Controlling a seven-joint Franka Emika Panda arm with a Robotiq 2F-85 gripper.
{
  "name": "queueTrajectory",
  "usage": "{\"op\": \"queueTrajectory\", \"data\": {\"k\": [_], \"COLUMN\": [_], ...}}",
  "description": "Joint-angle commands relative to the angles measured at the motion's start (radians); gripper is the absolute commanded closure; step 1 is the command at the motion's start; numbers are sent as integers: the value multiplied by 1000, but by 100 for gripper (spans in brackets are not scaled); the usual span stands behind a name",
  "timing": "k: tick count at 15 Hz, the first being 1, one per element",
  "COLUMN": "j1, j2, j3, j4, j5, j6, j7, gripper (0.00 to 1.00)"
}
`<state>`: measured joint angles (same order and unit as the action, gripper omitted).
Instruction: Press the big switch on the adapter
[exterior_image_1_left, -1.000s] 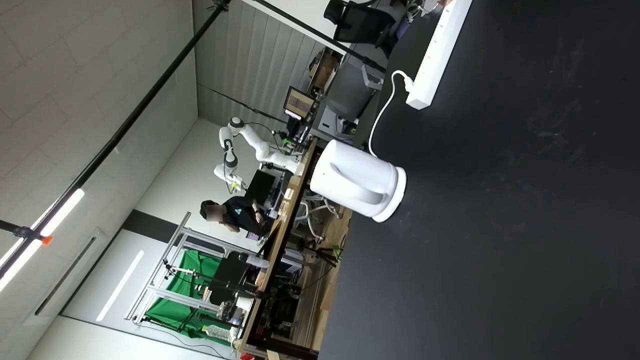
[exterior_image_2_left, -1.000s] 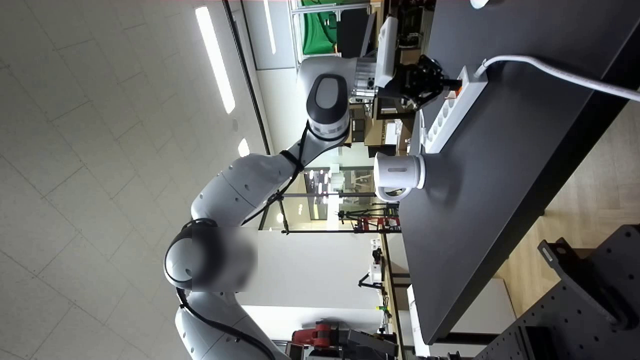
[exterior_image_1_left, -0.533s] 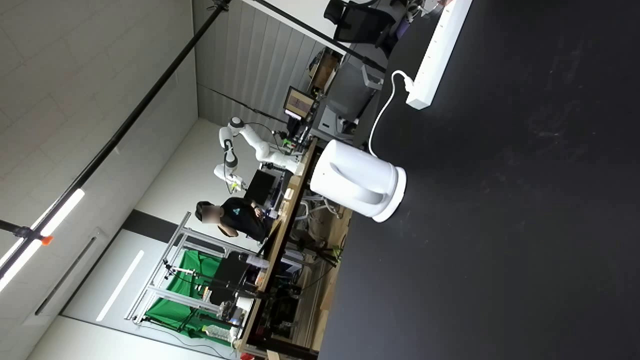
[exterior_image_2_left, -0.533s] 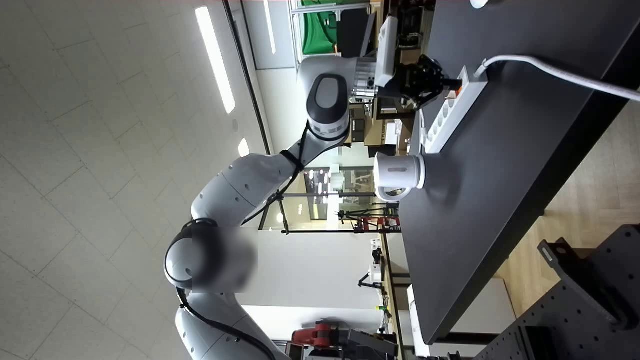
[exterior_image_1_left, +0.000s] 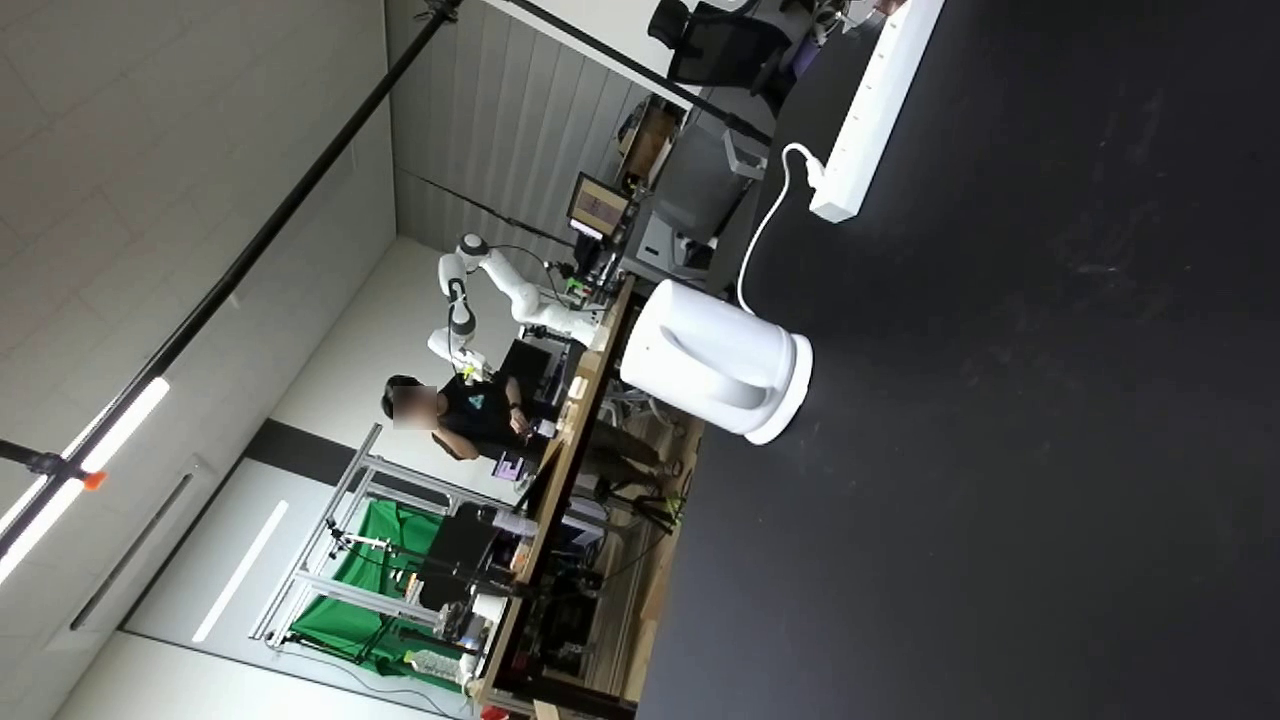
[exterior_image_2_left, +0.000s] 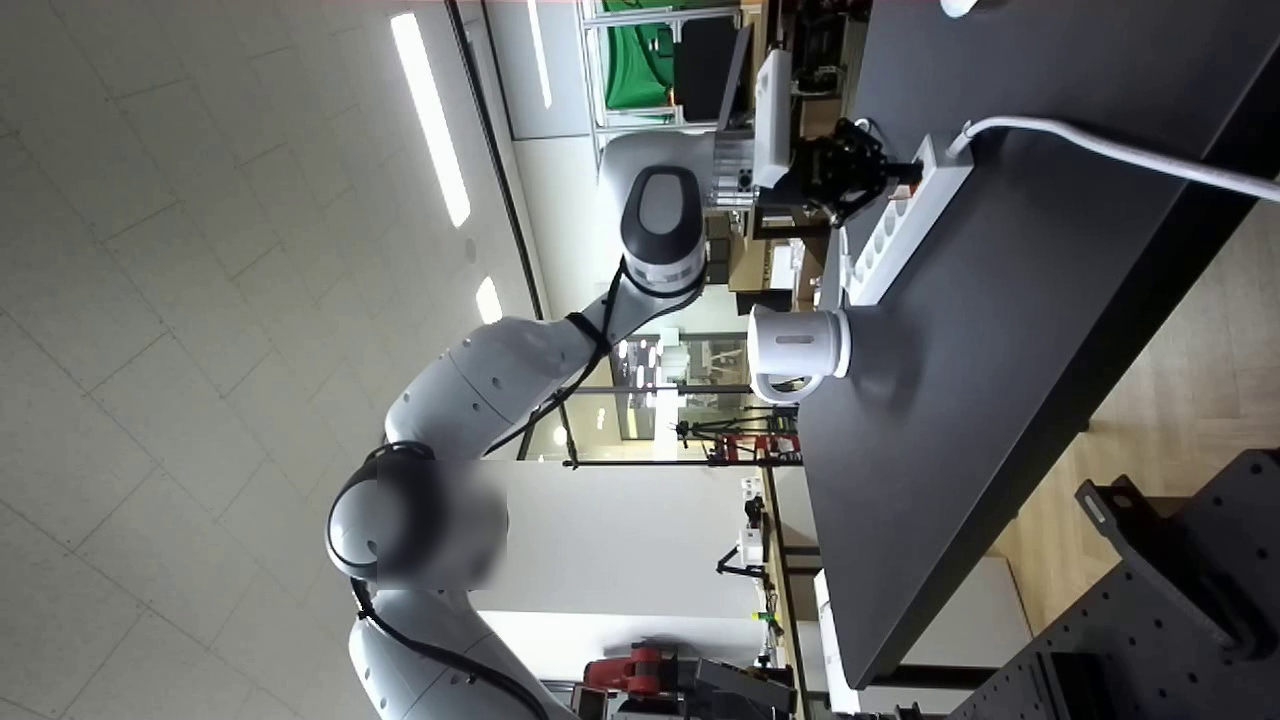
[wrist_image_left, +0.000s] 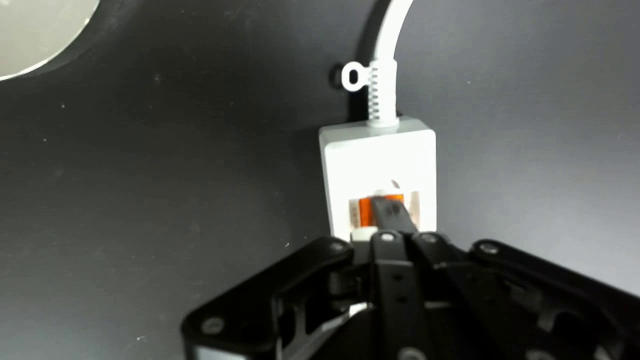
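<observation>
In the wrist view the black gripper (wrist_image_left: 392, 212) is seen at the lower edge with its fingers drawn together, and nothing is seen to be held between them. The tip is set over the orange big switch (wrist_image_left: 365, 213), much of which is hidden by it; whether the switch is pushed down cannot be told. The switch is set into one end of the white adapter (wrist_image_left: 377, 162), close to where a thick white cable (wrist_image_left: 383, 92) with a small looped tab (wrist_image_left: 346, 76) is joined on. A pale rounded object (wrist_image_left: 40, 32) is cut off by the upper left corner. In an exterior view, turned on its side, the gripper is carried by a white arm (exterior_image_2_left: 480, 385) above that same end, and the adapter is seen laid flat as a long bar on the black tabletop (exterior_image_2_left: 950, 410), with a row of round sockets (exterior_image_2_left: 880, 243) set along its face; the cable is led away past the tabletop's edge. In an exterior view the opposite end is shown, where a white plug (exterior_image_1_left: 816, 172) is fitted and a thin white lead (exterior_image_1_left: 768, 220) is run from it toward a white jug (exterior_image_1_left: 715, 355), behind which it is lost. In both exterior views the jug is seen upright on its round base, near the adapter's plug end but apart from it. In the background a person (exterior_image_1_left: 480, 410) dressed in black, the face blurred, is seen near a second white arm (exterior_image_1_left: 522, 298)
</observation>
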<state>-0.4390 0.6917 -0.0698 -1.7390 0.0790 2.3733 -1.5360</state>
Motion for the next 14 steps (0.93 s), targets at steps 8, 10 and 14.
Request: {"op": "queueTrajectory", "data": {"k": [8, 10, 14], "j1": [97, 127, 173], "j2": [-121, -133, -161], "j3": [-41, -66, -107], "j4": [-363, -403, -441], "j5": [-64, -112, -198], "j6": [449, 498, 546], "j7": [210, 268, 382], "gripper": [100, 100, 100]}}
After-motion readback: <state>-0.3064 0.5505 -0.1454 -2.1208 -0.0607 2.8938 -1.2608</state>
